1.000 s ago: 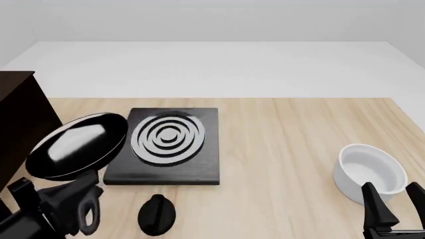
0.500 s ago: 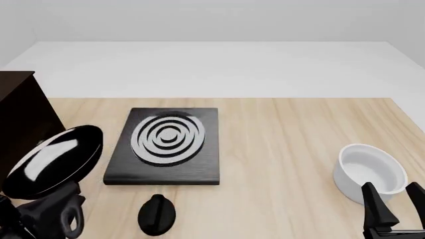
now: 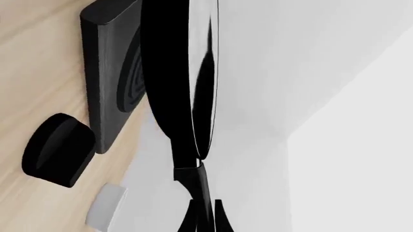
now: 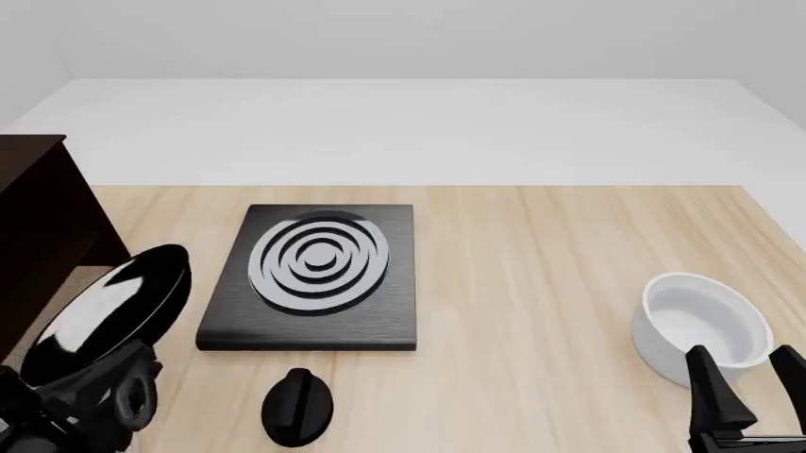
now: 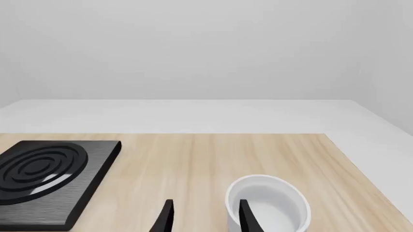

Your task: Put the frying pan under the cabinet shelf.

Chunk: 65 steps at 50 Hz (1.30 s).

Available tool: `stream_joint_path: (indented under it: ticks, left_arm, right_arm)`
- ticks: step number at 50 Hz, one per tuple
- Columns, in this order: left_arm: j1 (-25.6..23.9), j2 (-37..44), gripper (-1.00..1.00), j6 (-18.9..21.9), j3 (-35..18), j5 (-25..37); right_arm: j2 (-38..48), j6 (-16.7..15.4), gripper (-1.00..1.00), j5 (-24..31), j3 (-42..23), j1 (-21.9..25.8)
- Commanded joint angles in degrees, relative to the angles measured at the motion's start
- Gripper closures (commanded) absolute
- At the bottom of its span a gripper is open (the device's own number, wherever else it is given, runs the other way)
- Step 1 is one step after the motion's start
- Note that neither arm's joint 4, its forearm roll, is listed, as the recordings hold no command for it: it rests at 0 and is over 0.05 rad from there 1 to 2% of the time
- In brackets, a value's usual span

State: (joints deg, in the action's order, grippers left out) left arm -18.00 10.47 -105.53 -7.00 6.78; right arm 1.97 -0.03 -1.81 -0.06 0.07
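At the left edge of the table (image 4: 567,274), your left hand (image 4: 94,396) held the frying pan (image 4: 108,316) by its short handle, clear of the wood and tipped steeply on edge, its glossy face turned up and toward the camera, just beside the cabinet shelf (image 4: 44,236). From the left wrist view the pan (image 3: 177,82) showed edge-on, with the fingers (image 3: 193,215) pressed close around the handle, pinching it. Your right hand (image 5: 203,215) sat spread and empty low on the right, the white bowl (image 4: 699,326) just ahead of it. The main risk, as I judged it, was the tilt: a pan standing that tall could strike the cabinet's board or side panel if you pushed it in without levelling it, and a knock might twist the handle out of so narrow a pinch. A swing back to the right could also clip the black slab with silver rings (image 4: 321,274) or the small black knob (image 4: 296,406) lying near it. Much stayed hidden: the cabinet was cut off by the frame, so the opening beneath its shelf could not be made out, and the left hand itself was partly out of view.
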Motion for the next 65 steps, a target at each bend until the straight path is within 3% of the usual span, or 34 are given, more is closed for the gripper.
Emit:
stream_joint_path:
  ticks: [1,22,31,40,56,65]
  left_arm:
    - [1.4,2.7,1.00,-2.4,0.2,-6.0]
    - [5.0,4.3,1.00,-4.9,3.3,-9.0]
    - [7.4,2.9,1.00,-3.5,3.2,-6.4]
    - [9.1,4.3,1.00,-2.8,4.1,-7.9]
    - [11.3,14.7,1.00,-2.4,6.7,-17.7]
    - [13.0,26.9,1.00,-2.4,7.0,-28.0]
  right_arm:
    - [0.0,0.0,-1.00,0.0,0.0,0.0]
    - [0.0,0.0,-1.00,0.0,0.0,0.0]
    - [0.0,0.0,-1.00,0.0,0.0,0.0]
    - [0.0,0.0,-1.00,0.0,0.0,0.0]
    - [0.0,0.0,-1.00,0.0,0.0,0.0]
    - [0.0,0.0,-1.00,0.0,0.0,0.0]
